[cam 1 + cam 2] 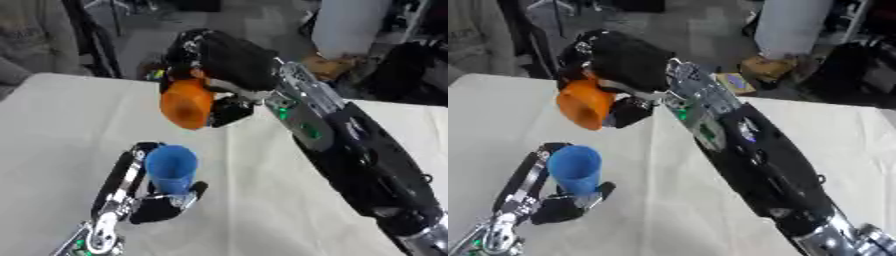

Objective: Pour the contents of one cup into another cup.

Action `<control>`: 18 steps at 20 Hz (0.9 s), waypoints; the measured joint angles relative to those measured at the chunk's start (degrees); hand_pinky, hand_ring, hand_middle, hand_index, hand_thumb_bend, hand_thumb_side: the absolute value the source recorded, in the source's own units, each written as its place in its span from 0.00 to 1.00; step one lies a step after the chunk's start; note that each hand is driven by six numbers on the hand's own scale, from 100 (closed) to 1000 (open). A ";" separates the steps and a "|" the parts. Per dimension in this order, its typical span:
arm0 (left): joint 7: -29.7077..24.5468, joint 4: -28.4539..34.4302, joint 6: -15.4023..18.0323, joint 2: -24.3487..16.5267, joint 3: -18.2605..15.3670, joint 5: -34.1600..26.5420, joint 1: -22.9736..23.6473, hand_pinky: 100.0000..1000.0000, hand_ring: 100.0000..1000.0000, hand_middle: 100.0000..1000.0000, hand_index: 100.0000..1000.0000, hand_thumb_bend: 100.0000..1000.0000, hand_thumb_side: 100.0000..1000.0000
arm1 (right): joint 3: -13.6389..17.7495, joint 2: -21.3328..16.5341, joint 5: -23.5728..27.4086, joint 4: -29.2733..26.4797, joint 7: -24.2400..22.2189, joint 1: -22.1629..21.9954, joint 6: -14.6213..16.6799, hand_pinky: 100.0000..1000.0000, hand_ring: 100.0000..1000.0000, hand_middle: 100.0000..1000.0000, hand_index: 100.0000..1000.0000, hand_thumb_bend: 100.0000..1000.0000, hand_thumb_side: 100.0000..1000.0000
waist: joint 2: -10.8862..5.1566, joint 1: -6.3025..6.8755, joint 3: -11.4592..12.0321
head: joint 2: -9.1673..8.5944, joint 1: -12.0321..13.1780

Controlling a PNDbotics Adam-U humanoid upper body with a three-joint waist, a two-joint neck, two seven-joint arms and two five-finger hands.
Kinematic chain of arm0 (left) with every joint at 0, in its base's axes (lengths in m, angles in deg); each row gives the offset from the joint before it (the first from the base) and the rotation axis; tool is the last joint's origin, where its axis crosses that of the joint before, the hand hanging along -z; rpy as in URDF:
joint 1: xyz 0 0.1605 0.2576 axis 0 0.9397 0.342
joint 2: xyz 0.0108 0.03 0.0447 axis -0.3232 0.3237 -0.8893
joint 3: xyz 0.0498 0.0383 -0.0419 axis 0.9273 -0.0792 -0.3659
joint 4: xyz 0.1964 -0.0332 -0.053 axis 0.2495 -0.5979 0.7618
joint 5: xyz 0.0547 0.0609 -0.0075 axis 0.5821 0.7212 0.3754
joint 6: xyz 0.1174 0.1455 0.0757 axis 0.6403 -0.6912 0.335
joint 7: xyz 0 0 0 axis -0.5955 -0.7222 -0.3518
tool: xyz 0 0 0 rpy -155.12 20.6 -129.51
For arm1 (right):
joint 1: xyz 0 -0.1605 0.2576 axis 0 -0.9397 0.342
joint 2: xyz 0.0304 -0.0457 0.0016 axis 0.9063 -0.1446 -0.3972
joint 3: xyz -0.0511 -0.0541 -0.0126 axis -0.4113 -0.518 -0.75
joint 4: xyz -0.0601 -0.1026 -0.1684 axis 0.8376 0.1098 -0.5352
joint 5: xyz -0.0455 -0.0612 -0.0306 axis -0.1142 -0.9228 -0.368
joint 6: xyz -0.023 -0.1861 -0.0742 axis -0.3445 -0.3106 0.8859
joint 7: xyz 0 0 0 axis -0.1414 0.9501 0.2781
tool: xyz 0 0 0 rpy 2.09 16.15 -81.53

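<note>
A white cloth point(52, 130) covers the table; a pale cylinder point(791, 25) and cardboard box point(765, 66) stand beyond its far edge.

Orange cup point(185, 104); blue cup point(171, 168); black hands.

We see the desk point(262, 200) covered by a pale, off-white cloth with faint creases; one fold line runs from the far edge toward the near side. The far edge crosses the view askew. Held above it, near the left lower part, is the blue cup point(171, 170), upright, mouth open upward. Its base does not touch the cloth.
</note>
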 measured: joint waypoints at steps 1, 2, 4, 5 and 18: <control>1.17 -1.39 0.88 0.04 -0.27 0.20 0.00 0.51 0.13 0.24 0.45 0.75 0.11 | 0.00 0.00 0.21 -0.13 -0.07 -0.01 -0.07 0.60 0.19 0.09 0.30 0.23 0.00 | 0.00 0.01 -0.02 | 0.00 0.00; 2.40 -2.78 1.73 0.07 -0.56 0.58 0.00 0.51 0.13 0.24 0.45 0.76 0.11 | 0.00 -0.01 0.40 -0.29 -0.12 -0.01 -0.12 0.60 0.19 0.09 0.30 0.23 0.00 | 0.02 0.01 -0.05 | 0.00 0.00; 4.94 -5.34 3.21 0.35 -1.12 1.86 0.00 0.52 0.15 0.26 0.47 0.79 0.12 | 0.00 -0.03 0.64 -0.58 -0.19 -0.04 -0.19 0.60 0.19 0.09 0.30 0.23 0.00 | 0.02 0.00 -0.12 | -0.01 0.01; 6.17 -6.56 3.75 0.58 -1.38 2.82 0.01 0.53 0.16 0.27 0.48 0.80 0.14 | 0.00 -0.06 0.73 -0.74 -0.24 -0.08 -0.24 0.60 0.19 0.09 0.30 0.23 0.00 | 0.04 0.00 -0.19 | -0.01 0.01; 10.40 -15.31 7.62 2.05 -3.79 12.45 2.93 0.72 0.44 0.58 0.81 1.00 0.38 | 0.70 -0.06 1.71 -0.66 -0.36 -0.79 -1.31 0.54 0.16 0.06 0.28 0.22 0.00 | 0.15 0.00 -0.45 | -0.42 0.02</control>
